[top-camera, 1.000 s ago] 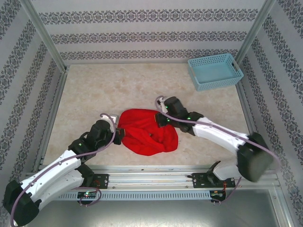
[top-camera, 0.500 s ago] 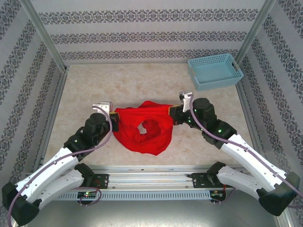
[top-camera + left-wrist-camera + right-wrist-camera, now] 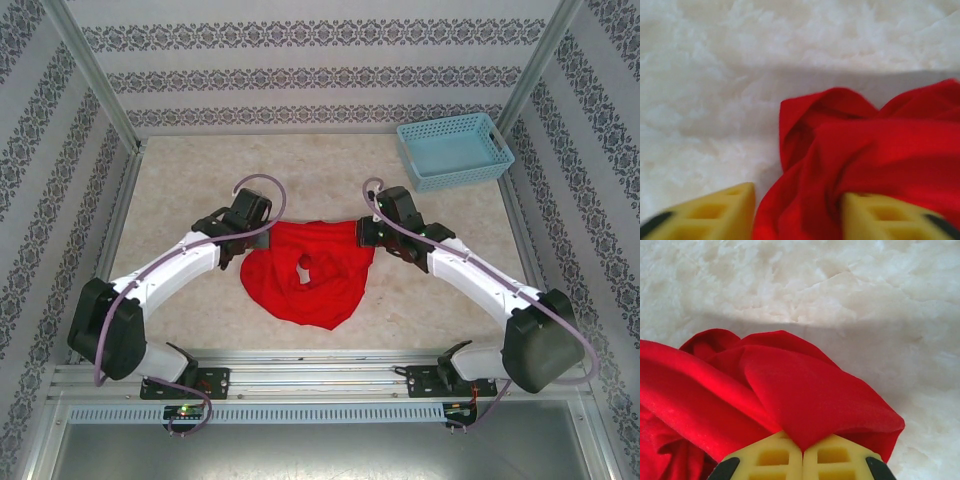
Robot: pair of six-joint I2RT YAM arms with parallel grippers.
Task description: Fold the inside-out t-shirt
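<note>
Release on the left: the left fingers (image 3: 730,210), clamped on the red cloth a moment ago, now stand parted with a loose edge lying between them. The inside-out t-shirt (image 3: 310,275) lies bunched on the bench (image 3: 200,180), strung between both pairs of fingers. The right fingers (image 3: 775,455) stay clenched on a fold just ahead of their tips. Spreading looks far from done, and no fold is made yet.

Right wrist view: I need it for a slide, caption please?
Right gripper pinches a fold of the red t-shirt, pale marbled tabletop behind.

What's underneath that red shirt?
The red t-shirt lies on the pale marbled table; anything beneath the cloth is hidden. The right gripper pinches its edge.
</note>
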